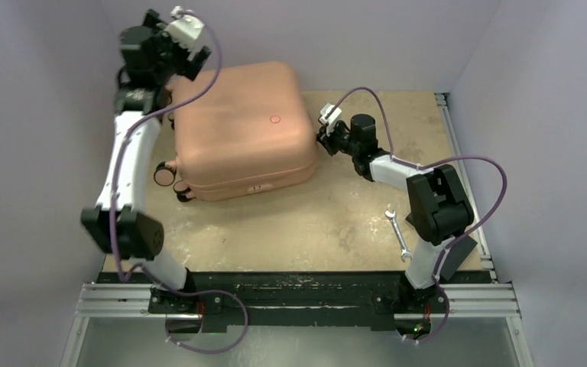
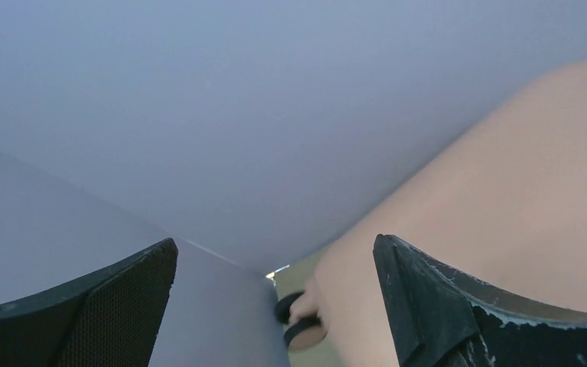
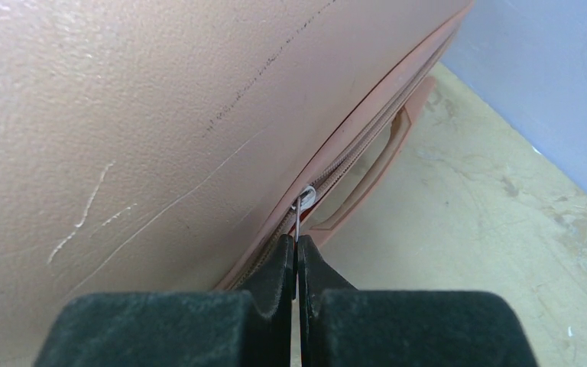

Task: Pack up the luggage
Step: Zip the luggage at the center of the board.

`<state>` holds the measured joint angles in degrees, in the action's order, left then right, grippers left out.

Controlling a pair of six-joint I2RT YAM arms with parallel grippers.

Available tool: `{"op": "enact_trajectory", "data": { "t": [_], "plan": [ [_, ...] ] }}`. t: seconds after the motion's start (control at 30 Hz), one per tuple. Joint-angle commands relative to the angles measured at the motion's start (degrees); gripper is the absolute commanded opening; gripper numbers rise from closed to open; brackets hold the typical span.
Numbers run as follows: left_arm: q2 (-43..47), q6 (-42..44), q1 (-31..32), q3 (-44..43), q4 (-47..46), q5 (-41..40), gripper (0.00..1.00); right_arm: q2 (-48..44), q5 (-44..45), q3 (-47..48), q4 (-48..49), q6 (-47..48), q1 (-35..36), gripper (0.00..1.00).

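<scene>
step in hand, i judge: zipping luggage (image 1: 241, 130) shut. lid down, case flat at far left of table (image 1: 313, 222). my right claw (image 3: 296, 256) pressed together, pinching thin metal zipper pull (image 3: 299, 214) at right side seam. my left claw (image 2: 275, 245) spread wide, empty, by far-left corner. next: drag pull along track, follow rounded corner. shell salmon-pink, pebbled hard plastic, scuffed.

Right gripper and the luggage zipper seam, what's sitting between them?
Only a thin metal zipper pull, pinched in the shut right gripper and leading to the seam of the luggage; the right wrist view shows it.
</scene>
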<state>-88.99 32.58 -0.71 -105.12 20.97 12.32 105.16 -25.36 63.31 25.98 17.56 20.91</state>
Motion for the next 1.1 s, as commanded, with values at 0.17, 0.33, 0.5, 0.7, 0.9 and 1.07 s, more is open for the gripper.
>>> {"op": "enact_trajectory", "data": {
  "t": [0.17, 0.33, 0.5, 0.7, 0.9, 1.07],
  "plan": [
    [-30.74, 6.78, 18.02, -13.49, -26.80, -36.91, 0.99, -5.40, -9.79, -5.28, 0.02, -2.15, 9.81, 0.00],
    [-46.19, 7.81, 18.99, -32.74, -31.11, -47.26, 0.99, -8.20, -11.62, -8.40, -1.87, -1.99, 11.55, 0.00],
    [-48.91, 11.14, 19.03, -31.17, -45.24, -51.55, 0.99, -9.54, -12.91, -10.43, -2.71, -2.06, 12.24, 0.00],
    [-53.17, 19.96, 19.01, -30.05, -46.58, -49.28, 0.99, -10.07, -13.78, -12.12, -1.62, -3.50, 12.62, 0.00],
    [-51.00, 21.06, 19.08, -22.43, -34.85, -39.31, 0.98, -12.64, -8.94, -13.40, -1.83, -3.97, 12.54, 0.00],
    [-50.32, 21.09, 19.29, -21.74, -25.95, -32.27, 0.93, -14.99, 0.38, -12.97, -3.20, -3.23, 10.45, 0.00]
  ]
}}
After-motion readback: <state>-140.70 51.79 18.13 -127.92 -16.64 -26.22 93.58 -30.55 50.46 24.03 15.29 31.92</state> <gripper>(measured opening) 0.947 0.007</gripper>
